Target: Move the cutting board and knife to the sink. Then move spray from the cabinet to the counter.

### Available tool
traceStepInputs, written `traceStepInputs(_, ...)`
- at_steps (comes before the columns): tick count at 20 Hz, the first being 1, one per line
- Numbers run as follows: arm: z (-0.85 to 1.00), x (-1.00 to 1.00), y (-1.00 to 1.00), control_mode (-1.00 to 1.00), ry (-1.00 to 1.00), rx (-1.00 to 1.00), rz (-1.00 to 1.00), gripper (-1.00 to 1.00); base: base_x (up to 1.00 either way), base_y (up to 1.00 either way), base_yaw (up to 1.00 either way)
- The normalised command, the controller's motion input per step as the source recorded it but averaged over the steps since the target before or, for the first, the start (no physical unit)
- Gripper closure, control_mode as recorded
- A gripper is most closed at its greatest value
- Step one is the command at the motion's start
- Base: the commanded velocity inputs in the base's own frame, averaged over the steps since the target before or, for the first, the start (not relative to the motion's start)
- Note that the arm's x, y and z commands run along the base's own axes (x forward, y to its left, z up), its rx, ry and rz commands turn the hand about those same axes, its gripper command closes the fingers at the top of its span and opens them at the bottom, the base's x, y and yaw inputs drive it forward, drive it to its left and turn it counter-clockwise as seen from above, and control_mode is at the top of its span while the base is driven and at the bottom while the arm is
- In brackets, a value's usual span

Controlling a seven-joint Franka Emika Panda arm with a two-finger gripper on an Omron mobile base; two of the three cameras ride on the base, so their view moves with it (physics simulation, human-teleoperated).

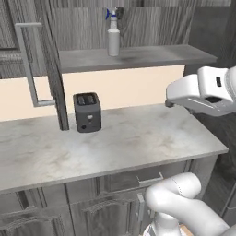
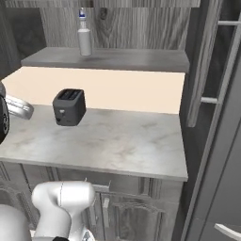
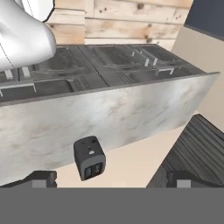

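Spray (image 1: 113, 34) stands upright on the open cabinet (image 1: 138, 56) shelf, above the desk (image 1: 115, 143), toward the shelf's middle. Cabinet door (image 1: 53, 69) hangs open at left. Toaster (image 1: 87, 112) sits on the desk near the back wall, apart from the spray. Pincer (image 3: 111, 178) is spread wide, holding nothing; its fingertips (image 3: 41, 177) appear dim at the hand view's lower edge, aimed roughly toward the toaster.

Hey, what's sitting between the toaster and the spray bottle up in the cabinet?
Nothing: bare cream wall separates the toaster from the spray on its shelf, seen in both base views.
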Motion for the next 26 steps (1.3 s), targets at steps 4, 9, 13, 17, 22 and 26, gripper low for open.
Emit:
traceStepInputs(4, 0.0, 0.0, 0.0, 1.0, 0.0, 0.0, 0.0, -1.0, 0.0, -0.02, 0.0)
traceStepInputs(9, 0.0, 0.0, 0.0, 1.0, 0.0, 0.0, 0.0, -1.0, 0.1, -0.51, 0.02)
traceStepInputs(13, 0.0, 0.0, 0.0, 1.0, 0.0, 0.0, 0.0, -1.0, 0.14, -0.18, 0.0)
traceStepInputs(17, 0.0, 0.0, 0.0, 1.0, 0.0, 0.0, 0.0, -1.0, 0.2, 0.02, 0.0)
traceStepInputs(22, 0.0, 0.0, 0.0, 1.0, 0.0, 0.0, 0.0, -1.0, 0.55, 0.03, 0.0)
traceStepInputs(26, 0.0, 0.0, 0.0, 1.0, 0.0, 0.0, 0.0, -1.0, 0.62, 0.0, 0.0)
